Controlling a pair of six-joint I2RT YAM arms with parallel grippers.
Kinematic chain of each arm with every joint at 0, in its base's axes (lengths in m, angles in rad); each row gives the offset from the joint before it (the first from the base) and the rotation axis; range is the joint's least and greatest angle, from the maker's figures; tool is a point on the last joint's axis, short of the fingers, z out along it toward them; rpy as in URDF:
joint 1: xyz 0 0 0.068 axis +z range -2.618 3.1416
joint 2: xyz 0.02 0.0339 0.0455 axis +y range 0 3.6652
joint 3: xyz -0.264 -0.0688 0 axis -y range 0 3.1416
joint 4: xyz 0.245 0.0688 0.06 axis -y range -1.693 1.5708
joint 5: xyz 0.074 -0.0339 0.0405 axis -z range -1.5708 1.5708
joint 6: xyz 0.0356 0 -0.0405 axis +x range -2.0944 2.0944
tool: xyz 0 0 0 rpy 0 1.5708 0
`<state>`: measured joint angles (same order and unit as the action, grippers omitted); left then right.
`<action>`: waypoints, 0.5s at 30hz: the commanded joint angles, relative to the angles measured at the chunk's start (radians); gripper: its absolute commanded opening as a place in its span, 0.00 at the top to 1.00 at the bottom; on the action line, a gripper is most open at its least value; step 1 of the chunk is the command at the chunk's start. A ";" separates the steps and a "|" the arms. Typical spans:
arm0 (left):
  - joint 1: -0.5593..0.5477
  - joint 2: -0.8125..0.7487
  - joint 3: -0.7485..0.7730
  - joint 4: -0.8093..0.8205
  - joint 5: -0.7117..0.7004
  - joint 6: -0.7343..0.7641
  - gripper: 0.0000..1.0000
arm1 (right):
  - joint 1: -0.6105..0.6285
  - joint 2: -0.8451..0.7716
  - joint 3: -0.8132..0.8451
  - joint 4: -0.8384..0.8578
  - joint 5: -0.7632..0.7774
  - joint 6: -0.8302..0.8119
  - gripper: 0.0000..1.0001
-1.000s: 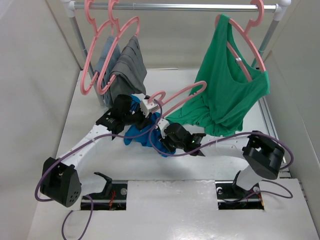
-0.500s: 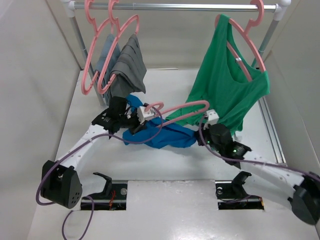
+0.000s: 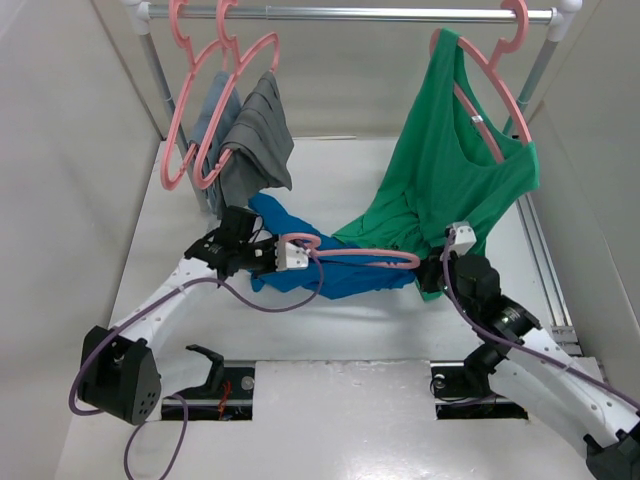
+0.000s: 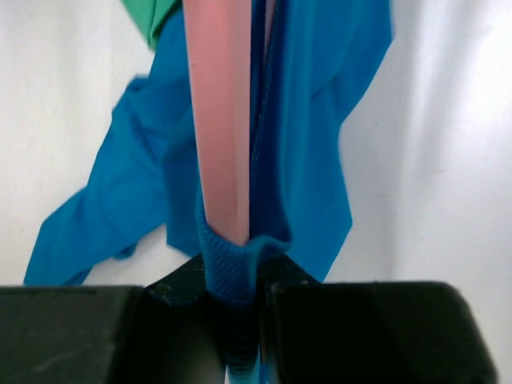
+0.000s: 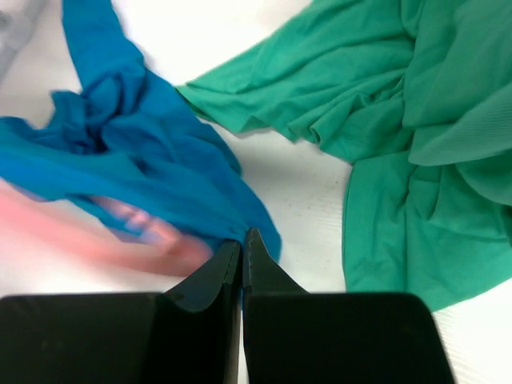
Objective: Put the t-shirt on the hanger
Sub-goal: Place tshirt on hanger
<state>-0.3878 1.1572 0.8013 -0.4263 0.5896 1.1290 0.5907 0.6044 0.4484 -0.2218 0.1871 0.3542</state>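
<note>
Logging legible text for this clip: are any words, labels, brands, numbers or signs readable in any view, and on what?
None can be read.
No readable print, tag or logo shows on the t-shirt, the hanger, the green top or the grey garments.
The white block on the left wrist is too small to show any marking.

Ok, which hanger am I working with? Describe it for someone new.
Below the clothes rail, look at the middle of the white table. The hanger is held low there by the left claw, poking into the t-shirt; every other pink hanger hangs from the rail.
</note>
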 commanded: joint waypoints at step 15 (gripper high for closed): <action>0.024 0.007 -0.138 0.257 -0.514 -0.040 1.00 | -0.043 -0.179 0.150 -0.266 0.195 -0.118 1.00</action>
<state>-0.4126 1.1465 0.6952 -0.1631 0.4431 1.1168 0.5884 0.4770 0.5148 -0.3996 0.1864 0.3191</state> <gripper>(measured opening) 0.076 0.021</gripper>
